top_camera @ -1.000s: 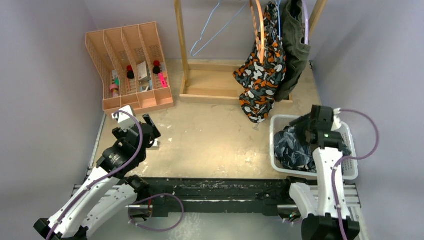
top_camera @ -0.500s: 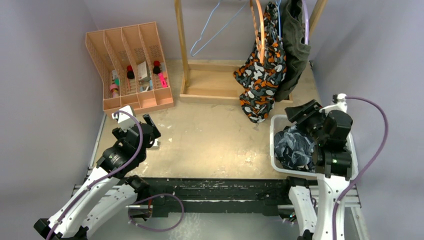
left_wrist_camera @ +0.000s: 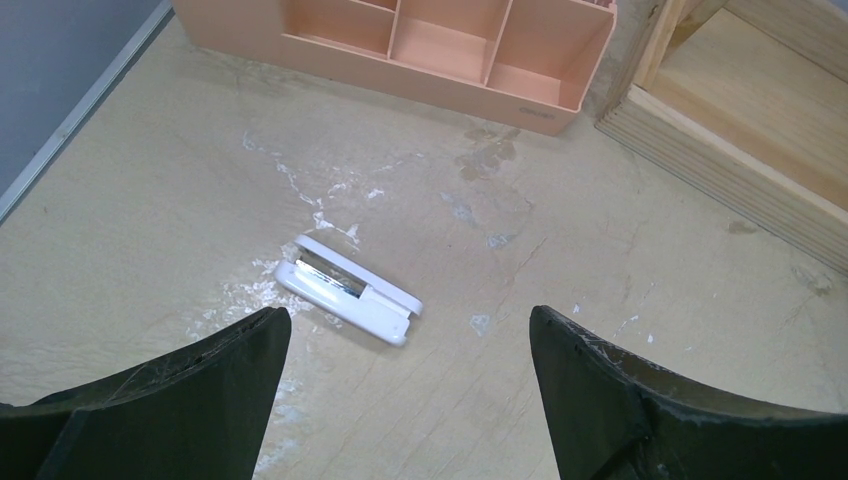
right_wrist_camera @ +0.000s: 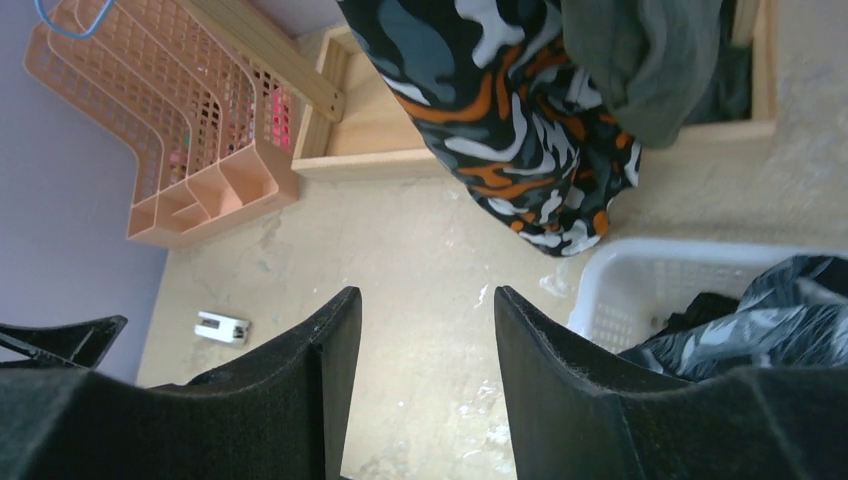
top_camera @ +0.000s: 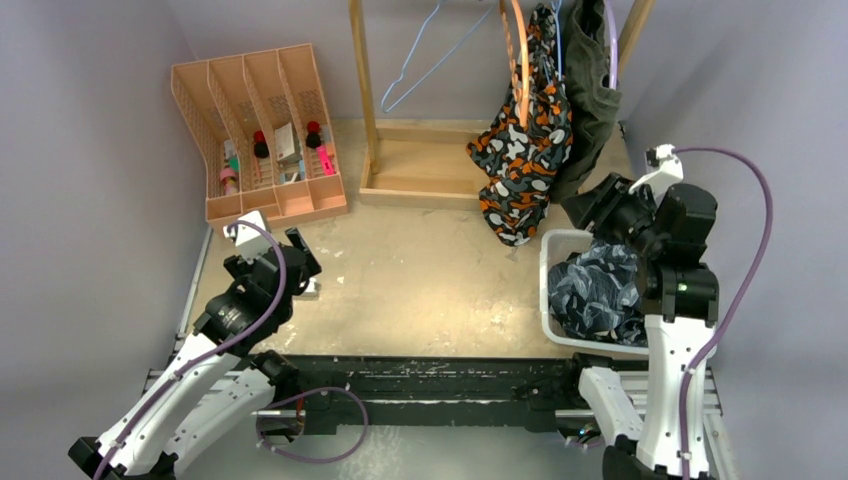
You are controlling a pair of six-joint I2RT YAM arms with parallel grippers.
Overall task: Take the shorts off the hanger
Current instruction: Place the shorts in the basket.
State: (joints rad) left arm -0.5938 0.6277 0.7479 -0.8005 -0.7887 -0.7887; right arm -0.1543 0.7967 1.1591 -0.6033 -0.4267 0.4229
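Camouflage shorts [top_camera: 520, 160] hang from an orange hanger [top_camera: 521, 60]; left gripper [left_wrist_camera: 408, 318] and right gripper [right_wrist_camera: 425, 300] both stand parted.

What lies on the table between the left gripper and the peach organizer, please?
A small white stapler-like device lies flat there, touching neither the left gripper nor the organizer; the left wrist view shows it.

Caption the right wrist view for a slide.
Open right gripper faces hanging camouflage shorts and olive shorts; patterned shorts lie in the basket.
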